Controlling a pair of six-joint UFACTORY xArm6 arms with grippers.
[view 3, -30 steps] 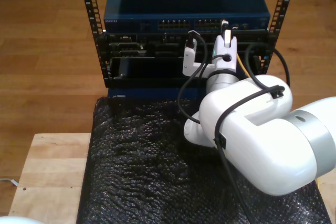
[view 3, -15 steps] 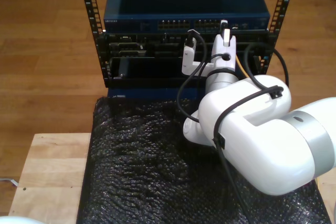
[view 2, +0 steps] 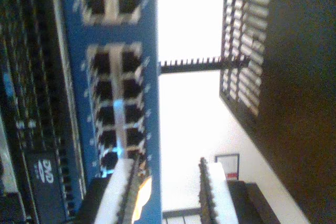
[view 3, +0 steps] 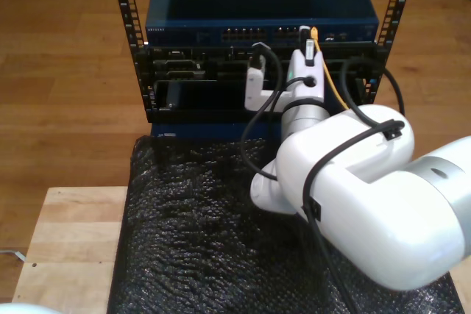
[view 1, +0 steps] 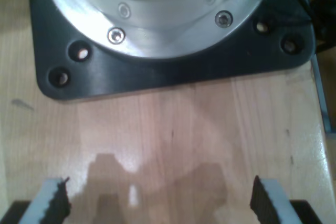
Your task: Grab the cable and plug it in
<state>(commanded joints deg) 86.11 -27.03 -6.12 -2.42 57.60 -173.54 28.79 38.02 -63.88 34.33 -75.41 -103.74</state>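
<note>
The yellow-orange cable (view 3: 333,82) runs from behind the white arm up to the port row of the blue switch (view 3: 257,5). Its yellowish plug (view 3: 314,32) sits at that row, right beside my second gripper (view 3: 305,48). In the second wrist view the plug (view 2: 142,192) lies against one finger, in front of the switch face (view 2: 149,35). My second gripper (view 2: 165,192) is open, with a bright gap between its pads. My first gripper (view 1: 157,203) hangs wide open over bare wood (view 1: 173,129), holding nothing.
A black base plate (view 1: 173,72) with a metal flange lies just beyond my first gripper. The rack's black rails (view 3: 129,20) frame the switch and the darker units (view 3: 199,79) below it. Black bubble wrap (view 3: 199,233) covers the wooden table (view 3: 66,240). Thick black arm cables (view 3: 257,137) loop beside the wrist.
My second gripper has shifted toward the exterior view's left and closer to the switch. The cable's yellow end now shows at the port row beside it.
</note>
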